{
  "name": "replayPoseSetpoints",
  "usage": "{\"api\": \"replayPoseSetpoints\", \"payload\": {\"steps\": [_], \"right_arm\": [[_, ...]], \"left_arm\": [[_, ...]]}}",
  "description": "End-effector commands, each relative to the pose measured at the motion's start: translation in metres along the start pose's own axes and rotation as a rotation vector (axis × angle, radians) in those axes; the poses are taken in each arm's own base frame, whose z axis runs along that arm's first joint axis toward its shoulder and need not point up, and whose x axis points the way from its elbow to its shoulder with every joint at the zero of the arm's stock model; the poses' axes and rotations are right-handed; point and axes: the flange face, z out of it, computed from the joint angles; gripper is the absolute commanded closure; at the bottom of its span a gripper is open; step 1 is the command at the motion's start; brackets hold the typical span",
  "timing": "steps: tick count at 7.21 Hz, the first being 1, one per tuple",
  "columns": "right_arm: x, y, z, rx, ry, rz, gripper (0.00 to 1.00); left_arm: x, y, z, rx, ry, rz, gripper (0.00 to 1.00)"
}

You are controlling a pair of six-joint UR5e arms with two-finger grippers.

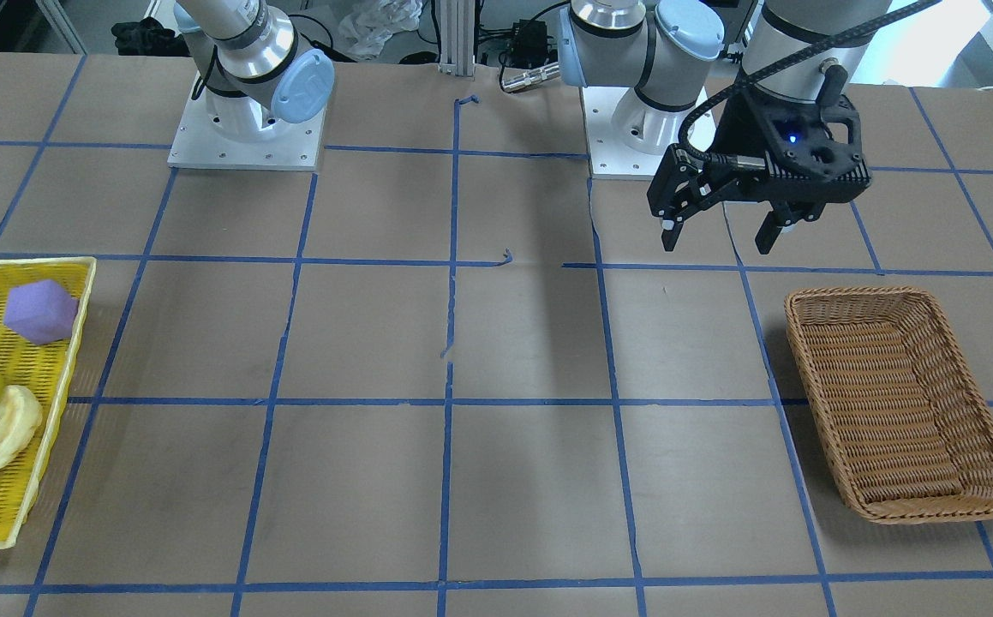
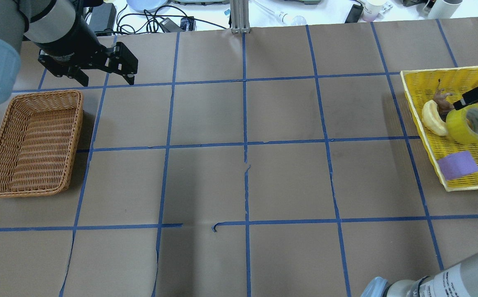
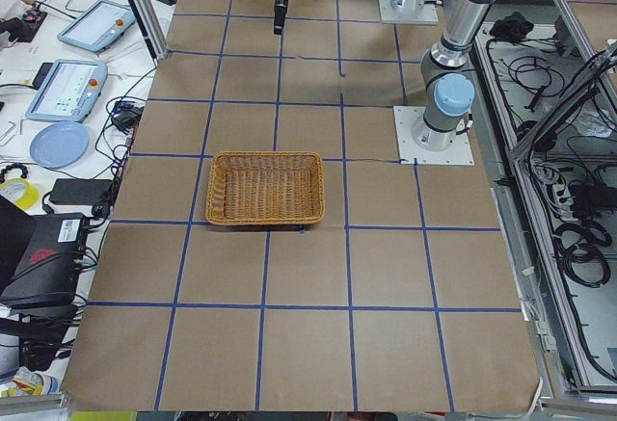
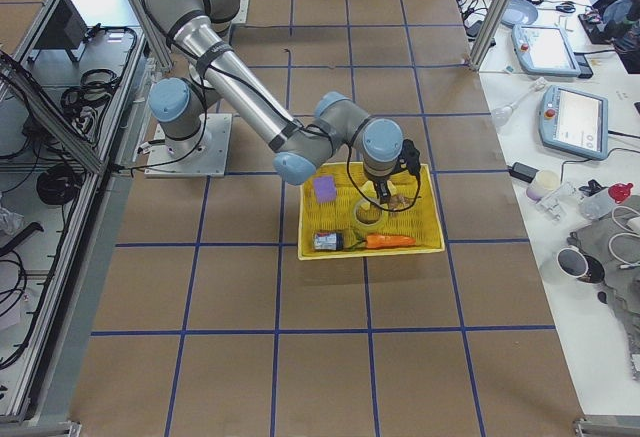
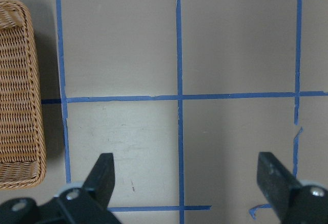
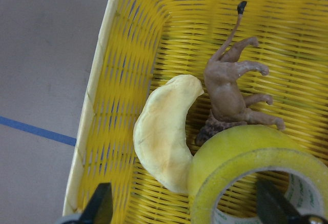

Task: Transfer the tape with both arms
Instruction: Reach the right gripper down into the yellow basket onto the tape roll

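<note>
Judging the tape (image 2: 469, 123) light, stiff, slick: pinch its wall, 1 finger inside the core. It sits in the yellow basket (image 2: 424, 84), far right, under the right gripper (image 6: 184, 206), wide open, empty; left gripper (image 1: 719, 240) likewise.

left arm (image 2: 53, 20) coming in at ten o'clock of the overhead view, left gripper (image 1: 717, 240) pointing straight down, fingers spread wide, right arm (image 4: 245, 92) stretched far out toward three o'clock, right gripper (image 6: 185, 203) pointing down, fingers also spread wide
</note>
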Motion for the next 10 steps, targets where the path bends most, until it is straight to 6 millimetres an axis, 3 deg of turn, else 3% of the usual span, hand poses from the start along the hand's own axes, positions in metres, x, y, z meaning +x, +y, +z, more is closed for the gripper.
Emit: {"api": "replayPoseSetpoints", "payload": {"steps": [1,2,3,4,5,8,9,10], "right_arm": [[0.007,0.011,0.027,-0.005,-0.024,-0.017,0.07],[0.014,0.015,0.027,-0.001,-0.017,-0.01,0.11],[0.016,0.016,0.028,0.001,-0.016,-0.007,0.27],[0.016,0.016,0.028,0.001,-0.016,-0.009,0.58],[0.016,0.016,0.028,0.002,-0.014,-0.035,0.79],[0.015,0.012,0.01,0.007,0.015,-0.009,0.88],[-0.005,0.0,-0.025,0.026,0.055,0.033,0.88],[-0.053,-0.021,-0.046,-0.005,0.091,0.035,0.88]], "left_arm": [[0.0,0.0,-0.001,0.003,0.0,-0.001,0.0],[0.0,0.0,0.001,-0.002,0.0,-0.002,0.0],[0.0,0.0,-0.001,0.003,0.0,0.001,0.0],[0.0,0.0,0.0,0.0,0.0,-0.001,0.0],[0.0,0.0,0.0,0.0,0.0,-0.001,0.0],[0.0,0.0,0.0,0.001,0.0,-0.001,0.0],[0.0,-0.001,0.002,-0.002,0.0,-0.002,0.0],[0.0,-0.001,0.0,0.001,0.0,0.001,0.0]]}}
